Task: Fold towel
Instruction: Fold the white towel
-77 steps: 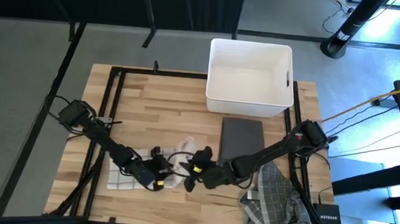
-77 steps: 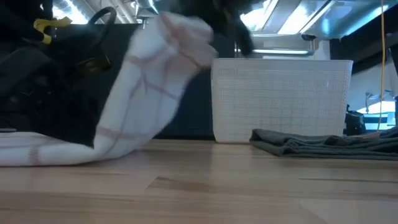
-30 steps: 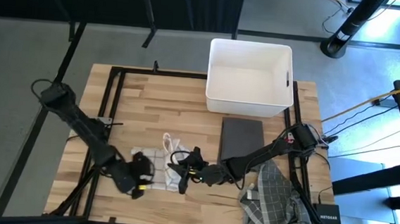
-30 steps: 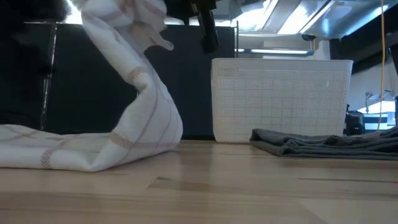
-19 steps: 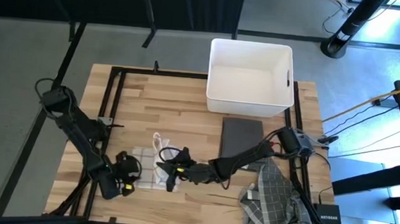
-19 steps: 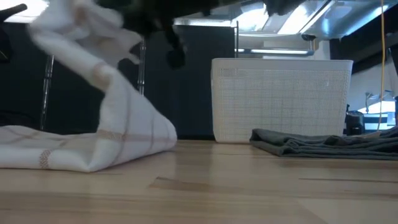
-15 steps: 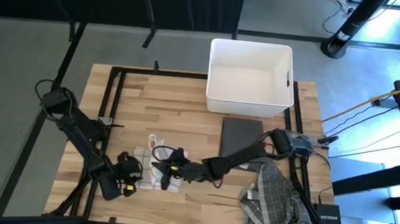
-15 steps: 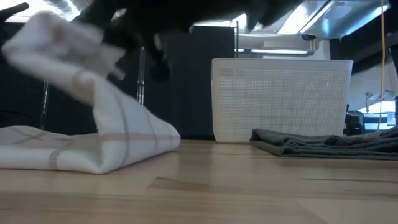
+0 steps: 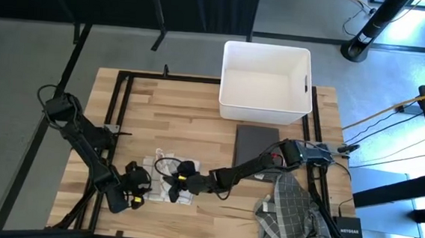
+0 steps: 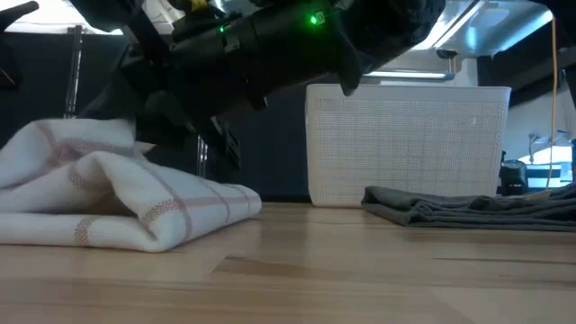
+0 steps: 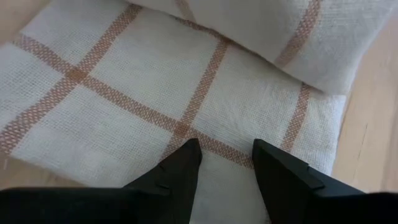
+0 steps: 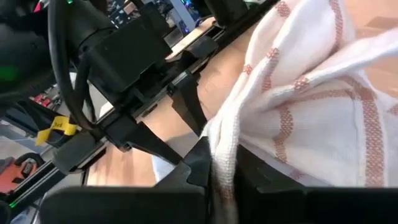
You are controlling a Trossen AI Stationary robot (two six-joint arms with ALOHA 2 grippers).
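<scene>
The white towel (image 9: 161,184) with orange stripes lies near the table's near edge, left of the middle. It is doubled over: its upper layer (image 10: 99,166) is held over the lower layer, with the fold at the right (image 10: 243,202). My right gripper (image 9: 176,184) reaches in from the right and is shut on the upper layer's edge. My left gripper (image 9: 137,187) stands open at the towel's left part, its fingers (image 11: 186,165) slanting down over the lower layer (image 11: 124,106). My left gripper has its open fingertips down at the towel's lower layer (image 11: 227,146), slanting from above. I cannot tell whether they touch it. My right gripper (image 12: 224,168) pinches the bunched hemmed edge (image 12: 219,140) of the upper layer between its two fingers. It comes in almost level from the table's right. The held end is still above the lower layer.
A white bin (image 9: 265,81) stands at the far edge. A folded dark grey cloth (image 9: 257,146) lies in front of it, and a heap of grey checked cloth (image 9: 288,214) is at the near right. A black frame rail (image 9: 115,120) runs along the table's left.
My right gripper has gone down and toward the table's left edge with the towel's end. That raised end has come over and down, still held above the lower layer, while the fold at the right has stayed on the table. My left gripper has shifted a little toward the left edge.
</scene>
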